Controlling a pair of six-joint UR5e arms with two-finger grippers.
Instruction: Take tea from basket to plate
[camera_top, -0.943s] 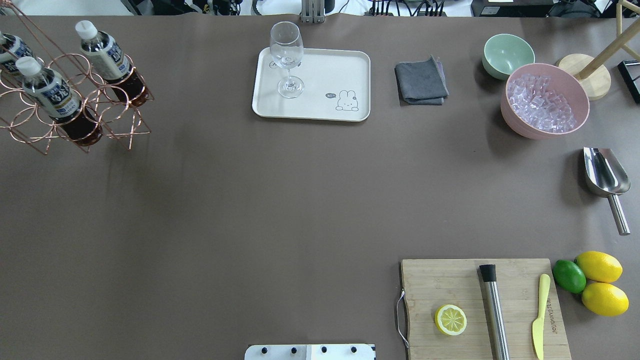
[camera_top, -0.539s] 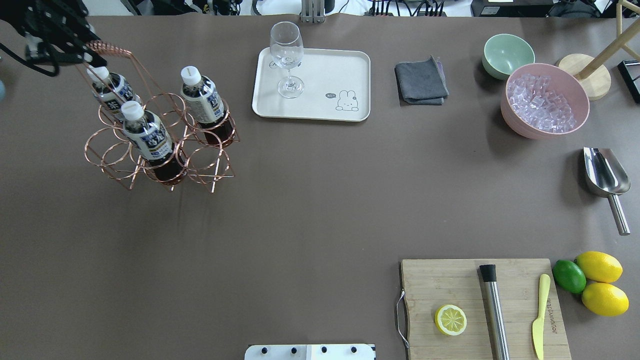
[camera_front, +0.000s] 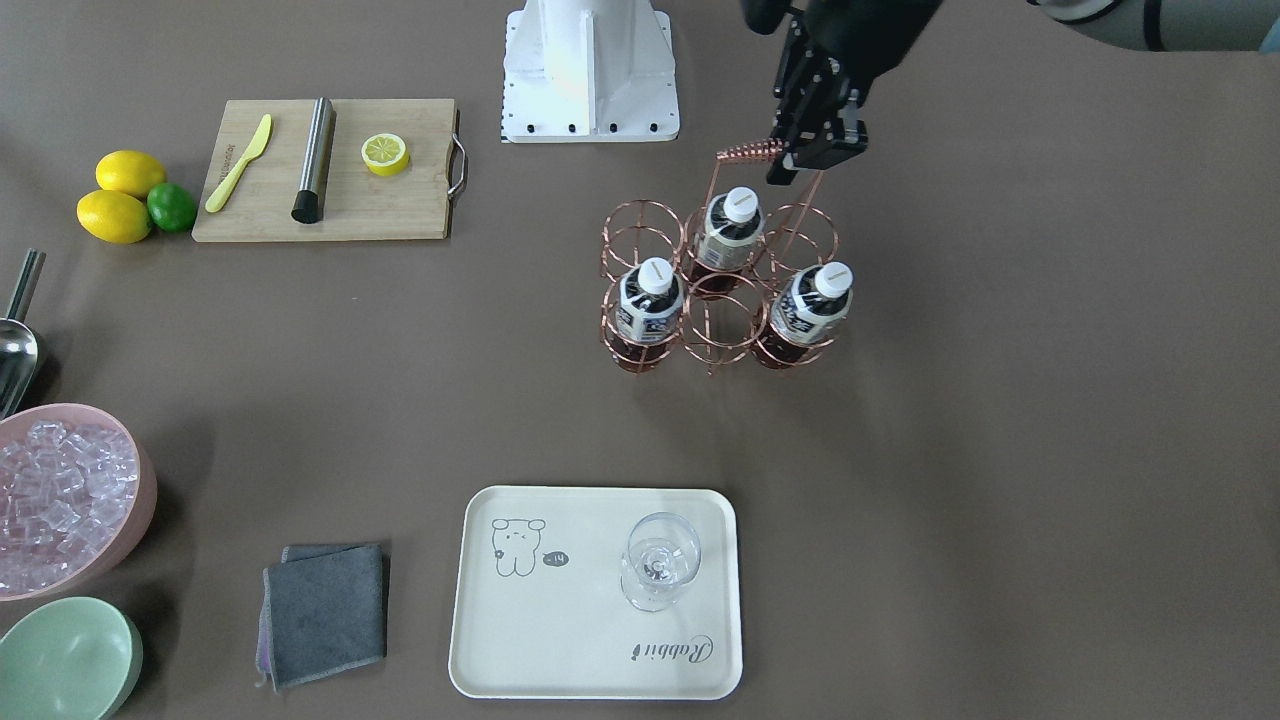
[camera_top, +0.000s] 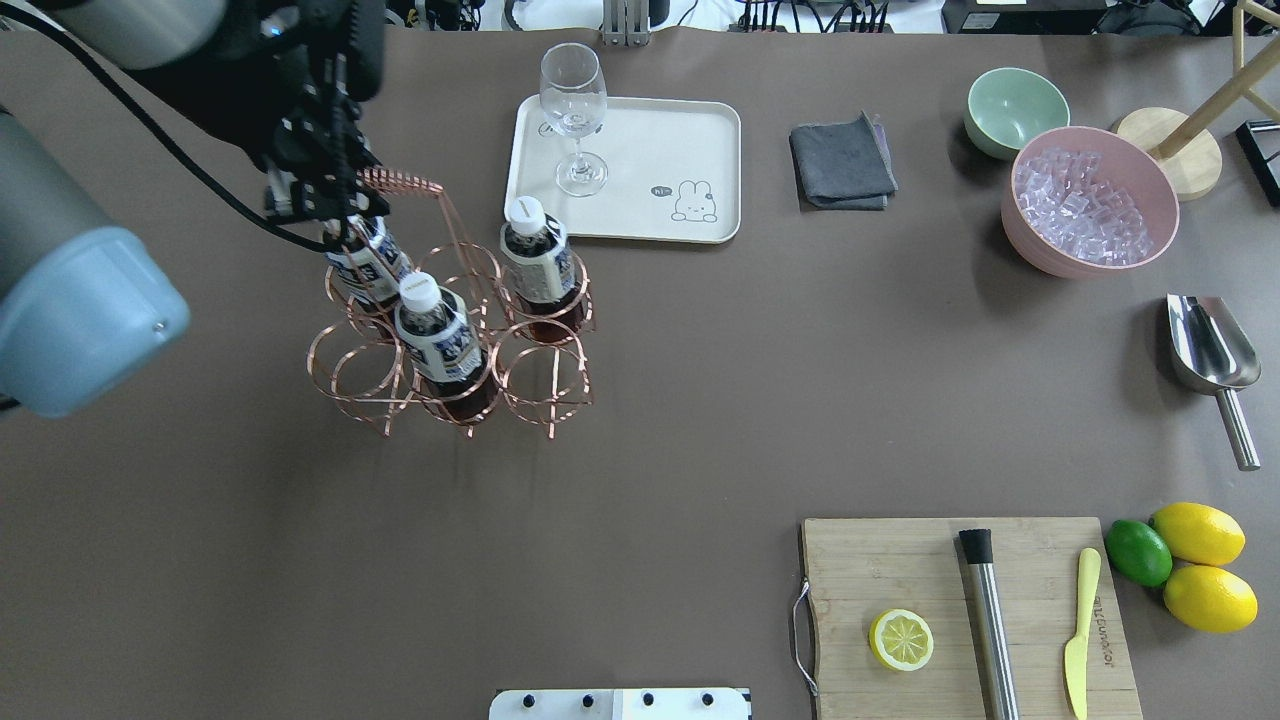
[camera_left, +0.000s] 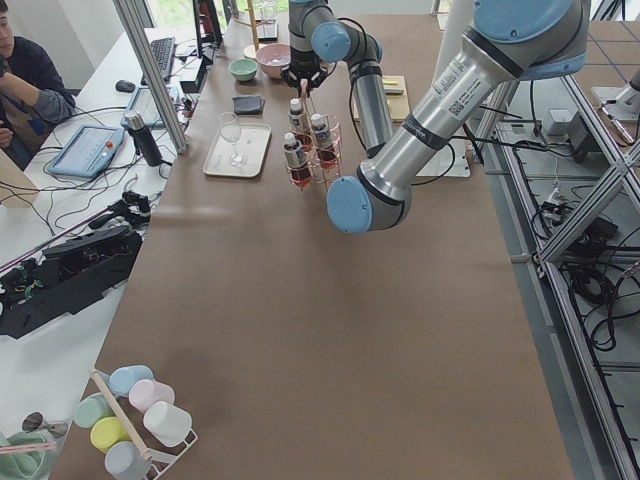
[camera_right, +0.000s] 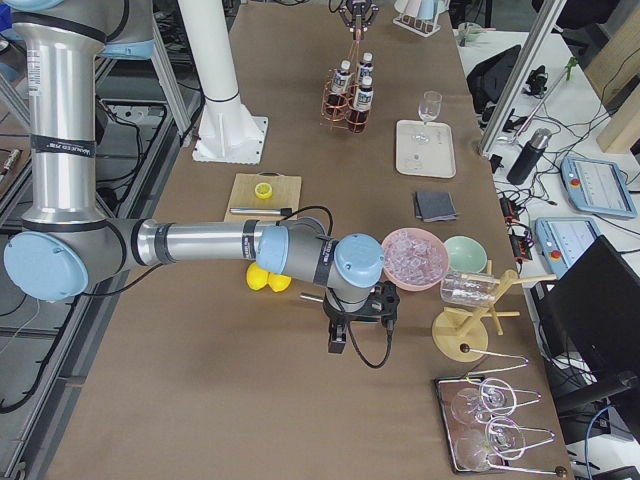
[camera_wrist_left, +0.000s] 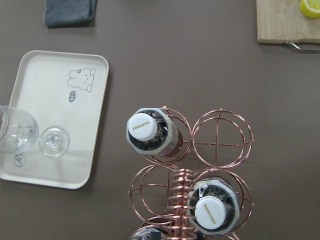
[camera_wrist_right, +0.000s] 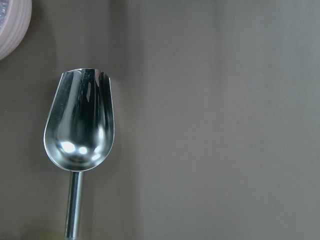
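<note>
**Tabletop with the basket held by the left arm.** We show the left gripper (camera_front: 806, 160) with its fingers clamped on one end of the coiled handle (camera_top: 405, 183) of the basket (camera_wrist_left: 219, 145). The basket is in the robot's left half of the tabletop, between the middle and the far edge. Its feet are off the table.

Three of its six rings hold upright bottles:
- The tea nearest the plate (camera_top: 535, 255) is in the far row's corner ring on the plate side.
- A second bottle (camera_top: 435, 325) is in the middle ring of the row facing the robot's edge.
- A third bottle (camera_top: 365, 262) is in the other far corner ring, under the gripper.

The plate (camera_top: 650, 140) lies by the middle of the far edge, near the basket but apart from it, and carries a wine glass (camera_top: 575, 120).

The right gripper (camera_right: 340, 335) hangs over the steel scoop (camera_wrist_right: 80, 120) near the right edge. We cannot tell whether its fingers are apart or together. A cutting board (camera_top: 900, 560) lies at the robot's edge, toward the right corner.
</note>
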